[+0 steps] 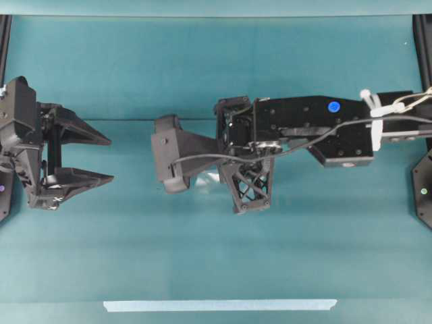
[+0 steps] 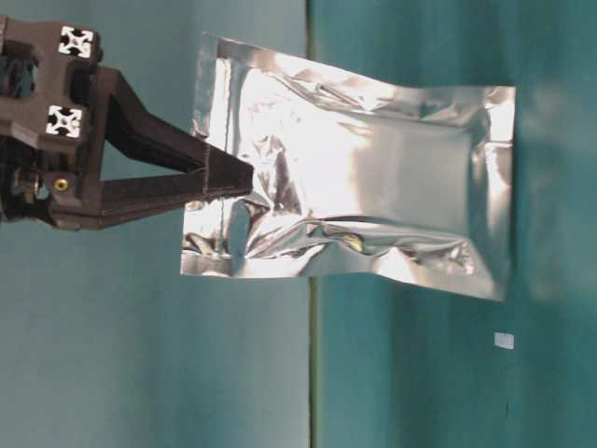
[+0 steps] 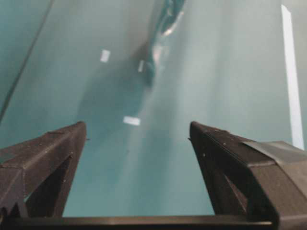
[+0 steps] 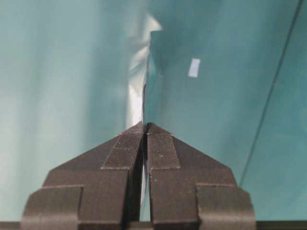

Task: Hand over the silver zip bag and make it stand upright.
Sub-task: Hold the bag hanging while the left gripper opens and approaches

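Note:
The silver zip bag (image 2: 354,177) is a shiny, crinkled foil pouch, and my right gripper (image 2: 233,177) is shut on one of its short ends. The table-level view is turned sideways, so the gripper enters from the left. In the right wrist view the closed fingertips (image 4: 145,125) pinch the bag (image 4: 144,72), which shows edge-on. From overhead the right arm (image 1: 297,128) reaches across the middle and covers the bag except for a sliver (image 1: 210,177). My left gripper (image 1: 108,160) stands open and empty at the far left, apart from the bag (image 3: 163,33).
A pale tape strip (image 1: 219,305) lies along the table's front edge, also in the left wrist view (image 3: 290,72). Small white marks (image 3: 131,120) dot the teal surface. Black frame parts (image 1: 422,182) stand at the right side.

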Tool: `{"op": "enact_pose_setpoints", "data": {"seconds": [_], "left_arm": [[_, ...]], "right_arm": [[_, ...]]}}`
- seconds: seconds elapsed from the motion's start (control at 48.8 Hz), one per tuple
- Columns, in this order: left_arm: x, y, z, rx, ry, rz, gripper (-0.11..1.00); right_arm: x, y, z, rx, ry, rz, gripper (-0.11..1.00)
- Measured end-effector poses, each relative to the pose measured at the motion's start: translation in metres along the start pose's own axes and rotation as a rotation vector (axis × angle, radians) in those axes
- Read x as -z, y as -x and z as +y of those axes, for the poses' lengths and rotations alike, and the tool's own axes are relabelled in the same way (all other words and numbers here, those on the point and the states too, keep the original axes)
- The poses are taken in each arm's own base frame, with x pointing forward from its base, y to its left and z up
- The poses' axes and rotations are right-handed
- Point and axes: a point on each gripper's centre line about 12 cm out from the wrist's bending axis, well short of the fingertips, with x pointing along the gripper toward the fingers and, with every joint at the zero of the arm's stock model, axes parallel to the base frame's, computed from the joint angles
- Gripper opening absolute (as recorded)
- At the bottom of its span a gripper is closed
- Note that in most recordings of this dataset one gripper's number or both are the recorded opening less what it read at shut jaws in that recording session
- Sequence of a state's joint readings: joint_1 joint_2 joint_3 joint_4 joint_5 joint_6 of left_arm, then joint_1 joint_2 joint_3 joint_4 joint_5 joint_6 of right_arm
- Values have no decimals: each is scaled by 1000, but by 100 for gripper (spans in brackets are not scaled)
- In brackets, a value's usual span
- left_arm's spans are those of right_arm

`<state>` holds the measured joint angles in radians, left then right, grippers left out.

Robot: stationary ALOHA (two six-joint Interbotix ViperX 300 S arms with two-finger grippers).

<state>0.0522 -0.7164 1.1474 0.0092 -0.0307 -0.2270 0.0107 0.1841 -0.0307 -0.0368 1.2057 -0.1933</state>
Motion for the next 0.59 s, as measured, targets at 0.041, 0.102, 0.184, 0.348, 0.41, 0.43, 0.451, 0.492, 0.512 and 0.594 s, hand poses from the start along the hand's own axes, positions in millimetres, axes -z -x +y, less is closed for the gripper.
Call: {"op": "enact_pose_setpoints", "data": {"seconds": [0.041, 0.102, 0.184, 0.348, 0.41, 0.43, 0.451, 0.492, 0.512, 0.594], "left_arm": [[0, 0, 0, 0, 0, 0, 96], [3, 0, 1, -2, 0, 9, 96], [7, -1, 2, -5, 2, 21, 96], [10, -3, 2, -8, 0, 36, 96], [11, -4, 2, -9, 0, 39, 96], [11, -3, 2, -9, 2, 39, 96], [11, -3, 2, -9, 0, 39, 96], [11, -3, 2, -9, 0, 39, 96], [11, -4, 2, -9, 2, 40, 96], [11, -4, 2, -9, 2, 40, 96]], "right_arm": [[-1, 0, 0, -1, 4, -3, 2], [-4, 0, -1, 2, 9, -8, 2], [-7, -1, -3, 12, 14, -9, 2], [-11, -2, -7, 45, 34, -5, 2], [-11, -3, -8, 49, 42, 1, 2], [-11, -4, -8, 48, 45, 5, 2], [-11, -4, -8, 48, 50, 9, 2], [-10, -4, -7, 46, 62, 19, 2], [-9, -4, -8, 45, 65, 23, 2], [-9, -5, -7, 43, 72, 30, 2]]}}
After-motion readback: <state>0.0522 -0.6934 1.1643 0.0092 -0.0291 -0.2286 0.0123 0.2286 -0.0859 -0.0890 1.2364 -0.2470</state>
